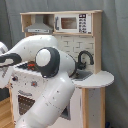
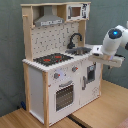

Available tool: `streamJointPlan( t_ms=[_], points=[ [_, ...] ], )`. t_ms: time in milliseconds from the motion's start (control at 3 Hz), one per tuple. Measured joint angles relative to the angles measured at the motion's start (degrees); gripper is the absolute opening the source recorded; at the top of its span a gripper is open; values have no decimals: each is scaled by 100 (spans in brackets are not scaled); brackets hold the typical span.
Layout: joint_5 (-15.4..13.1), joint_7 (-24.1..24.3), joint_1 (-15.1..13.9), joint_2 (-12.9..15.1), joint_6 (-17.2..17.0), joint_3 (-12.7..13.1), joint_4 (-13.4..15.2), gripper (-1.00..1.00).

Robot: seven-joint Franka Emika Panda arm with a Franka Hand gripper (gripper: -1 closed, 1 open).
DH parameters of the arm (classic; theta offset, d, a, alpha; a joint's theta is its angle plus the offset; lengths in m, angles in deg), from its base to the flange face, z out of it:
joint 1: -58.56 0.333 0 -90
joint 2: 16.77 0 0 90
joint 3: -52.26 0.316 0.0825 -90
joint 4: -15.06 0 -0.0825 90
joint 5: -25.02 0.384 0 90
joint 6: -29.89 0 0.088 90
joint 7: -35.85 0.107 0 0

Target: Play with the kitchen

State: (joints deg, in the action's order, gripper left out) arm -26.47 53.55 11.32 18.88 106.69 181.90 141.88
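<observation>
The kitchen is white and light wood, and it shows in both exterior views. It has a black-red hob, a grey sink, a black tap, an oven door, a grey hood and a small microwave. In the second exterior view my gripper reaches in from the right, low over the counter's end beside the sink. In the first exterior view my white arm fills the foreground and hides part of the hob and oven. The tap stays visible behind it.
A rounded side shelf sticks out at the kitchen's sink end; the first exterior view shows this shelf too. A wooden floor lies in front, and a grey curtain hangs behind.
</observation>
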Motion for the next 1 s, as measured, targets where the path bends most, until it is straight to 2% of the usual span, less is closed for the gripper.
streamJointPlan(
  t_ms=[1000],
  points=[
    [570, -666, 563, -1325, 695, -380, 296, 100]
  ],
)
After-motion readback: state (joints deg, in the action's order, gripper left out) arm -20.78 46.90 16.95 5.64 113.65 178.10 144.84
